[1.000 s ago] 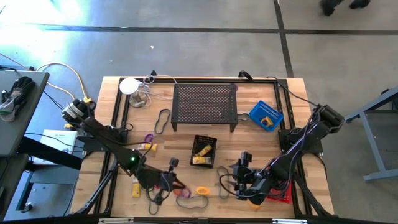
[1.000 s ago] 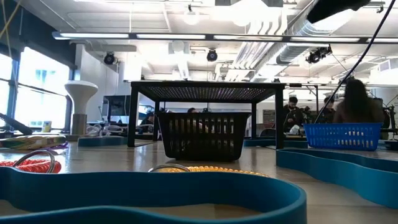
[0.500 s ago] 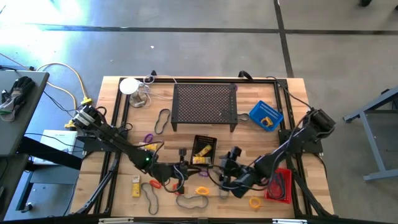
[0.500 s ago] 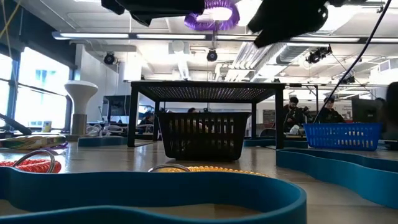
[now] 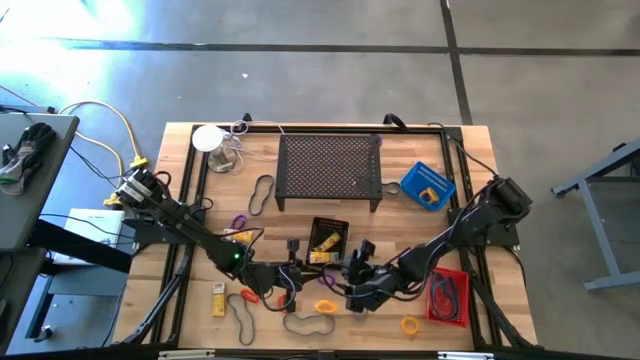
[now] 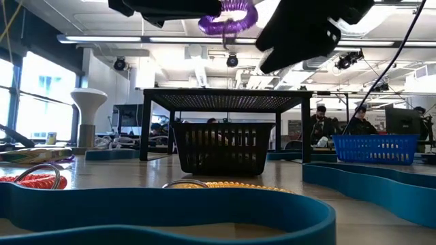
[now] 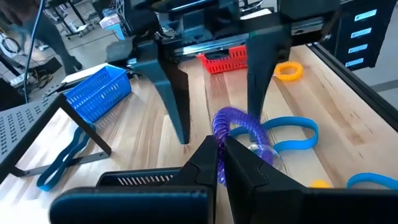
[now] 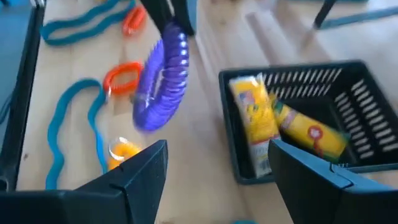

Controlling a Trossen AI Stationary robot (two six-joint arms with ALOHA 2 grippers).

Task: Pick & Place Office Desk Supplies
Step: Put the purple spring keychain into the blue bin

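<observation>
the left gripper point(image 7: 219, 163) is pinched shut on a purple coil ring point(image 7: 239, 134), holding it up off the table in mid-air, just at 6 o'clock of the black basket point(image 5: 328, 243) in the high view. the ring point(image 8: 163, 84) hangs from the fingertips, its long axis running away from the left jaws toward the right gripper point(image 8: 214, 163).

the right gripper's jaws stand wide and hold nothing. seen from the left wrist, its two fingers point(image 7: 171, 81) point down near the far end of the ring, but the ring lies in line with one finger, not between them, prob. not touching yet; hard to tell from these views. looks like a hand-over: the right arm is the nearer free one, and its jaws still need to move around the coil before they close.

pose: the left arm reaches in from 9 o'clock, stretched low across the table w/ wrist about level. the right arm comes in from 3 o'clock, bent at the elbow, wrist toward the left gripper.

the basket already has yellow packets point(image 8: 261, 121) in it. other rings, incl. an orange ring point(image 8: 122, 77), and blue bands point(image 7: 297, 134) lie loose on the wood nearby.
</observation>
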